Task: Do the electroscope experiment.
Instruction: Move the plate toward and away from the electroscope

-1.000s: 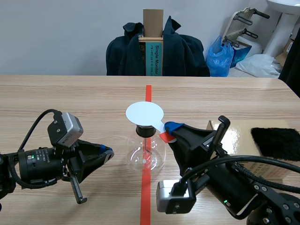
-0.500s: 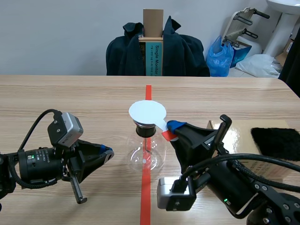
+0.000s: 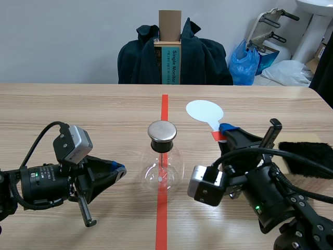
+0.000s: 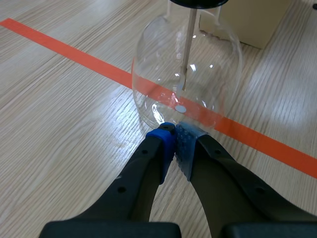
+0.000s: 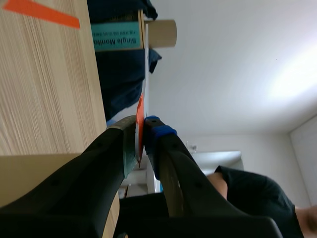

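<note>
A round white red-handled disc [image 3: 204, 111] is pinched in the right gripper [image 3: 222, 133], toward the wooden table's [image 3: 78, 109] right edge. The left gripper [image 4: 176, 136] is closed empty beside the metal-capped glass flask [image 3: 163, 165]

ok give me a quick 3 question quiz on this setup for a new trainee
1. True or false: the white disc held by the right end effector rests on the metal cap of the glass flask.
2. Which one stands on the orange-red tape line? A) black cloth B) glass flask C) cardboard box
3. Fill in: the fingers of the left end effector, just short of the flask, are ___ (open or shut).

Key:
1. False. The disc is held in the air off to the cap's side, apart from it.
2. B.
3. Shut.
</note>
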`<state>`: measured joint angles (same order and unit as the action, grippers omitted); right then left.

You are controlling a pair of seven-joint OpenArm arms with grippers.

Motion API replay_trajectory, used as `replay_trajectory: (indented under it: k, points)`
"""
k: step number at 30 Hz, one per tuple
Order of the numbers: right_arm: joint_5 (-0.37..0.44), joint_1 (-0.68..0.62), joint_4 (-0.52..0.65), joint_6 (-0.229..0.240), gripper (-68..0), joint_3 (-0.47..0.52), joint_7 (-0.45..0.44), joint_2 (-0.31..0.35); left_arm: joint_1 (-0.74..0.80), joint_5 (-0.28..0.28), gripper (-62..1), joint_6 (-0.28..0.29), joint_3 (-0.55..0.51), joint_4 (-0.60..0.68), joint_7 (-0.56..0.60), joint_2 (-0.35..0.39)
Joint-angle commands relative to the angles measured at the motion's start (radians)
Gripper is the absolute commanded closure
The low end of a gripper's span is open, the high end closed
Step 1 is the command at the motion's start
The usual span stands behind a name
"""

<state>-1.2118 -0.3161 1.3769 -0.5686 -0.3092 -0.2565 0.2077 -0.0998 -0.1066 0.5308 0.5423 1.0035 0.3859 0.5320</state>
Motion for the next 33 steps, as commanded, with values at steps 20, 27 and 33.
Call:
replay_trajectory:
  k: [20, 27, 33]
  points:
    - [0.0, 0.014, 0.013, -0.031, -0.8, 0.003, -0.119, 0.003, -0.003, -0.004, -1.5, 0.002, -0.004, 0.023, 0.013, -0.005]
    - [-0.001, 0.014, 0.013, -0.038, -0.8, 0.003, -0.24, 0.003, -0.003, -0.004, -1.5, 0.002, -0.004, 0.023, 0.014, -0.005]
    - [-0.001, 0.014, 0.013, -0.037, -0.8, 0.003, -0.283, 0.003, -0.003, -0.004, -1.5, 0.002, -0.004, 0.023, 0.014, -0.005]
